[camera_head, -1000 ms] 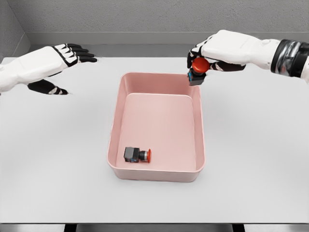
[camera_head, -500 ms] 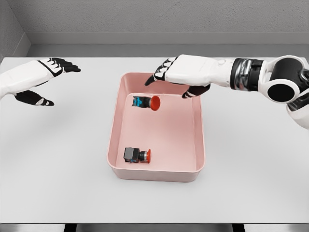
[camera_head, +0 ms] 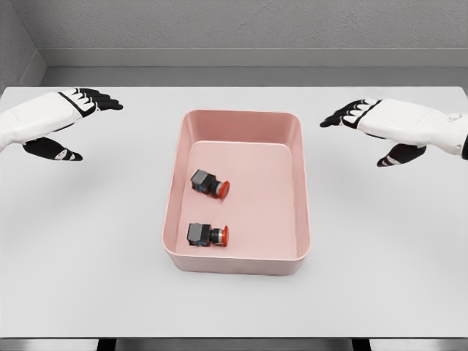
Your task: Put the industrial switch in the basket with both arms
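Two hands: left hand (camera_head: pixel 51 121) and right hand (camera_head: pixel 391 124), both above the table (camera_head: pixel 88 241), fingers spread, holding nothing
Basket (camera_head: pixel 301 190): pink, between the hands
Upper switch (camera_head: pixel 209 183): inside basket (lying tilted)
Lower switch (camera_head: pixel 208 234): inside, near front wall

— How did the basket (camera_head: pixel 301 191) look?
— Smooth pink plastic, softly matt. The table (camera_head: pixel 88 241) was plain, matt and pale grey.
— And the switches (camera_head: pixel 209 183)?
— Dark plastic bodies with glossy red caps. The hands (camera_head: pixel 51 117) were smooth white shell.
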